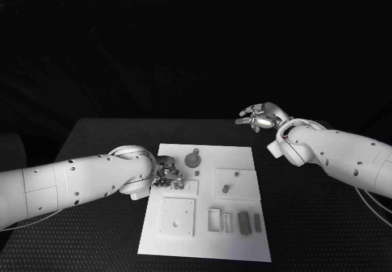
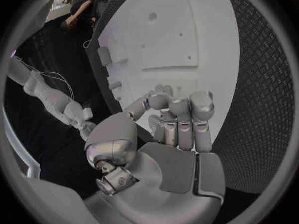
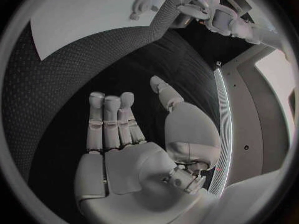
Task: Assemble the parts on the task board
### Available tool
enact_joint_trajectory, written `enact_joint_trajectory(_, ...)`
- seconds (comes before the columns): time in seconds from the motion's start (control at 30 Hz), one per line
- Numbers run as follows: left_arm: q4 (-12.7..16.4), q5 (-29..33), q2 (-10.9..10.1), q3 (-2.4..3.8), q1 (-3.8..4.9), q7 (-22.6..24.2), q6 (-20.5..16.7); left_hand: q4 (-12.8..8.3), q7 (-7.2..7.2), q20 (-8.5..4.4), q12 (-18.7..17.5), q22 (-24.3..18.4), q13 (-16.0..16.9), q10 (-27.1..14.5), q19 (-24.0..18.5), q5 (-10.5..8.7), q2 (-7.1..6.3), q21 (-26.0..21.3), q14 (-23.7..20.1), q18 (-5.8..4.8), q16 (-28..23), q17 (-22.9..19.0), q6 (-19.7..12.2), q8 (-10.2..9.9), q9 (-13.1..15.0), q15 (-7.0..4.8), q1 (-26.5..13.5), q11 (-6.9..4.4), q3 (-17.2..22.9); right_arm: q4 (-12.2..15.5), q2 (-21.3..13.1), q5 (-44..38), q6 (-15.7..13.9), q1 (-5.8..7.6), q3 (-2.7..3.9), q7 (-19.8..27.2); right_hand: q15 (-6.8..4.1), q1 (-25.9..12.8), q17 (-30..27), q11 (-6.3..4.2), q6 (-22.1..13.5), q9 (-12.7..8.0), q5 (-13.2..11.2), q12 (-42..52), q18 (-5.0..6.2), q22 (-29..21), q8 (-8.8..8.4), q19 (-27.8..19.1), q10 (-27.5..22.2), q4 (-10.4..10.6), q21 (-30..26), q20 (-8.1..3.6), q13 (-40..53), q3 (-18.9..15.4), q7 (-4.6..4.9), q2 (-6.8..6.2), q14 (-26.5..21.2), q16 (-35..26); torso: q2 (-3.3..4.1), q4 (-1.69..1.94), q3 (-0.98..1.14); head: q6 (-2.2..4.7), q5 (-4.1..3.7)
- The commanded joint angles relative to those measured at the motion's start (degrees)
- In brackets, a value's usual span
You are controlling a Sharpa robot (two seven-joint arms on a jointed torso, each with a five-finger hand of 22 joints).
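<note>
Left robot hand point(image 1: 167, 176) over task board point(image 1: 237, 156) — fingers curled.

no readable text, labels, brands, numbers or signs on any surface

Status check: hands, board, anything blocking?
Left hand curled over task board, grip unclear. Right hand open, off the board. Nothing blocking.

Head camera looks down; both wrist cameras share the task board point(image 1: 208, 198).
</note>
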Motion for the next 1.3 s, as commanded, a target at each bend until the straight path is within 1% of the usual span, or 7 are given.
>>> enact_joint_trajectory(0.03,0.2,-0.7,0.1,-0.08,-0.24,0.3,-0.1,0.1,-3.56,-1.91,0.2,0.1,-0.1,-0.2,1.4,0.18,0.33,0.2,0.4,6.54,-0.1,0.0,7.6,0.1,0.0,-0.41,-0.8,-0.38,0.5,0.1,0.0,-0.1,0.8,0.01,0.03,0.2,-0.10,0.3,-0.1,1.27,2.1,-0.1,0.4,0.2,1.74,0.7,0.33,-0.2,-8.5,0.0,-0.3,0.10,-0.1,-0.3,1.75,0.54,-0.4,0.3,-0.01,0.03,0.01,-0.07,-0.04)
enact_joint_trajectory(0.3,0.3,-1.0,0.0,-0.08,-0.26,0.5,-0.2,-0.1,-3.64,-1.86,0.2,0.2,-0.3,-0.2,1.2,0.52,0.65,0.4,0.4,6.46,-0.2,0.1,7.9,0.1,0.0,-0.36,-1.3,-0.46,0.7,0.0,0.1,-0.1,0.8,0.01,0.03,0.2,-0.09,0.2,-0.1,1.27,2.1,-0.2,0.7,0.3,1.74,0.7,0.34,-0.2,-8.5,0.0,-0.3,0.12,-0.1,-0.4,1.75,0.54,-0.5,0.3,-0.01,-0.02,-0.01,-0.11,-0.02)
enact_joint_trajectory(0.37,0.4,-1.0,0.0,-0.08,-0.27,0.6,-0.4,-0.2,-3.67,-1.83,0.2,0.2,-0.4,-0.2,1.1,0.90,0.77,0.5,0.4,6.41,-0.2,0.1,8.0,0.0,0.1,-0.32,-1.5,-0.48,0.9,0.0,0.1,-0.1,0.8,0.01,0.03,0.2,-0.09,0.1,-0.2,1.28,2.1,-0.2,0.7,0.3,1.74,0.7,0.35,-0.2,-8.5,0.0,-0.3,0.13,-0.2,-0.4,1.76,0.56,-0.5,0.4,0.00,-0.01,-0.01,-0.12,-0.01)
enact_joint_trajectory(0.63,0.8,-1.0,-0.3,-0.08,-0.31,1.0,-2.7,-0.4,-3.72,-1.77,0.2,0.4,-0.6,-0.2,1.0,1.49,0.91,0.6,0.5,6.34,-0.3,0.2,8.2,0.0,0.1,-0.24,-1.7,-0.54,1.3,0.0,0.0,0.0,0.8,0.01,0.03,0.3,-0.09,0.1,-0.2,1.28,2.1,-0.2,0.8,0.3,1.74,0.7,0.37,-0.2,-8.5,0.0,-0.3,0.14,-0.2,-0.5,1.76,0.55,-0.5,0.4,-0.02,0.03,-0.04,-0.15,-0.04)
enact_joint_trajectory(0.87,1.2,-1.3,-0.5,-0.08,-0.46,0.9,-3.9,-0.5,-3.78,-1.69,0.3,0.5,-0.7,-0.1,0.8,2.06,1.10,0.9,0.5,6.24,-0.2,0.3,8.4,-0.1,0.1,-0.10,-1.8,-0.60,1.7,0.0,0.0,0.0,0.9,0.01,0.03,0.3,-0.09,0.0,-0.2,1.28,2.1,-0.3,0.9,0.4,1.74,0.7,0.37,-0.2,-8.5,0.0,-0.3,0.15,-0.2,-0.5,1.75,0.56,-0.5,0.4,-0.01,0.05,-0.01,-0.20,0.00)
enact_joint_trajectory(1.03,1.5,-1.3,-0.7,-0.08,-0.57,0.7,-4.7,-0.5,-3.84,-1.63,0.4,0.7,-0.7,-0.1,0.7,2.65,1.01,1.1,0.6,6.17,-0.2,0.4,8.7,-0.1,0.2,0.02,-2.0,-0.65,1.9,0.1,0.0,0.0,0.9,0.01,0.03,0.2,-0.09,0.0,-0.2,1.28,2.1,-0.3,0.9,0.4,1.74,0.7,0.38,-0.2,-8.5,0.0,-0.3,0.15,-0.3,-0.5,1.75,0.57,-0.5,0.4,0.00,0.06,0.02,-0.25,0.08)
enact_joint_trajectory(1.3,1.8,-1.6,-0.9,-0.08,-0.81,0.4,-4.4,-0.6,-3.97,-1.46,0.7,1.0,-0.7,0.0,0.5,3.27,0.82,1.6,0.8,5.99,0.1,0.6,9.1,-0.1,0.2,0.24,-2.2,-0.77,2.3,0.0,-0.1,0.0,0.9,0.01,0.03,0.2,-0.09,0.0,-0.2,1.27,2.1,-0.3,0.9,0.4,1.74,0.7,0.38,-0.2,-8.5,0.0,-0.3,0.16,-0.3,-0.5,1.75,0.58,-0.5,0.4,0.00,0.07,0.03,-0.43,0.18)
